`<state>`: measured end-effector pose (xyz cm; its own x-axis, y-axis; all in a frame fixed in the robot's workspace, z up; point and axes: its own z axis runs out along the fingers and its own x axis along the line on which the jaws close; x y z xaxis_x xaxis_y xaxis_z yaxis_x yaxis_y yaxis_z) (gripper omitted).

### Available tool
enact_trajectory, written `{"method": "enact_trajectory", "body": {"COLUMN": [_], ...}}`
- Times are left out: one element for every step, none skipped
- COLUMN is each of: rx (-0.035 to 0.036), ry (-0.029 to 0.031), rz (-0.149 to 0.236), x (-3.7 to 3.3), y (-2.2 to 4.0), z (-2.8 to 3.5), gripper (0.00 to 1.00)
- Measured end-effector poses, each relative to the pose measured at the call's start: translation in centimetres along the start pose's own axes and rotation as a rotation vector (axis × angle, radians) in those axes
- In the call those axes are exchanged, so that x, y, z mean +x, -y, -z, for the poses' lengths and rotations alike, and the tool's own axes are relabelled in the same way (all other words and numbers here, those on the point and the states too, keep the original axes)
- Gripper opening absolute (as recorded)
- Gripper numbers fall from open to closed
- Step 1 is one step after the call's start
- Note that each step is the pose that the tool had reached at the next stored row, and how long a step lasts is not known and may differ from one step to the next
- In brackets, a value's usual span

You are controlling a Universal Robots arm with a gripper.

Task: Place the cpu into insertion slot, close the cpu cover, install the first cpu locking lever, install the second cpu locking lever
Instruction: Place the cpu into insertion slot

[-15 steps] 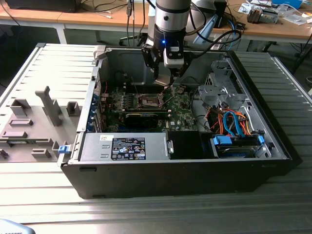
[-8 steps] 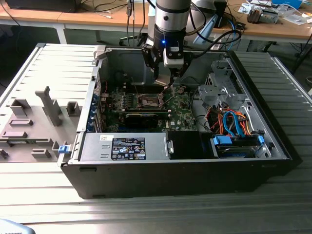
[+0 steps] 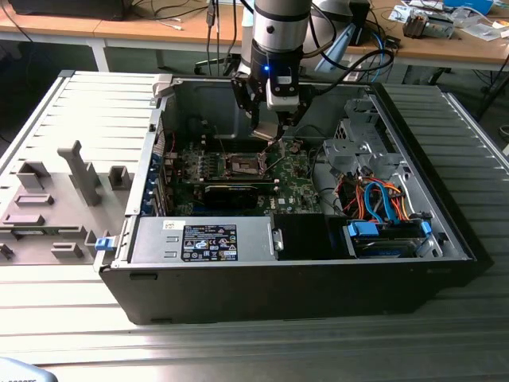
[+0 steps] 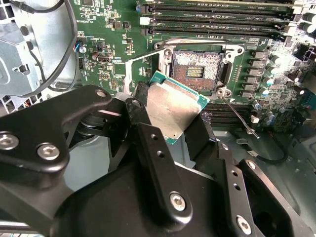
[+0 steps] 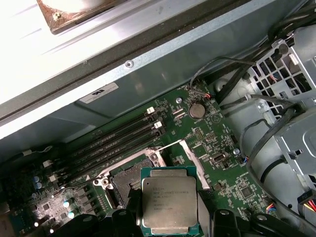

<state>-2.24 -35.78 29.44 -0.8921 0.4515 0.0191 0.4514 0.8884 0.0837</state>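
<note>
The fingers (image 4: 197,138) clamp 2 opposite edges of the cpu (image 4: 170,106), holding it tilted just above the insertion slot (image 4: 196,69), whose dark centre lies bare. Lines of print cross the cpu's face. A black label (image 3: 209,242) sits on the near power supply (image 3: 155,239). The open computer case (image 3: 278,286) lies on a ribbed grey desk (image 3: 238,350); wooden desks (image 3: 159,28) with cables stand far behind.
</note>
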Motion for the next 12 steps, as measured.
{"method": "enact_trajectory", "body": {"rx": [0.0000,0.0000,-0.0001,-0.0001,-0.0001,-0.0001,-0.0001,-0.0001,-0.0002,-0.0002,-0.0003,-0.0002], "ry": [0.0001,0.0002,0.0004,0.0004,0.0005,0.0005,0.0006,0.0008,0.0008,0.0009,0.0011,0.0012], "rz": [-0.001,-0.003,-0.004,-0.005,-0.005,-0.006,-0.007,-0.009,-0.010,-0.011,-0.013,-0.014], "x": [0.00,0.00,0.00,0.00,0.00,0.00,0.00,0.00,0.00,0.00,0.00,-0.01], "y": [0.00,0.00,0.00,0.00,0.00,0.00,0.00,0.01,0.01,0.01,0.01,0.01], "z": [0.00,0.00,0.00,0.00,0.00,0.00,0.00,0.00,0.00,0.00,0.00,0.00], "gripper": [0.54,0.54,0.54,0.54,0.54,0.54,0.54,0.54,0.54,0.54,0.54,0.54]}}
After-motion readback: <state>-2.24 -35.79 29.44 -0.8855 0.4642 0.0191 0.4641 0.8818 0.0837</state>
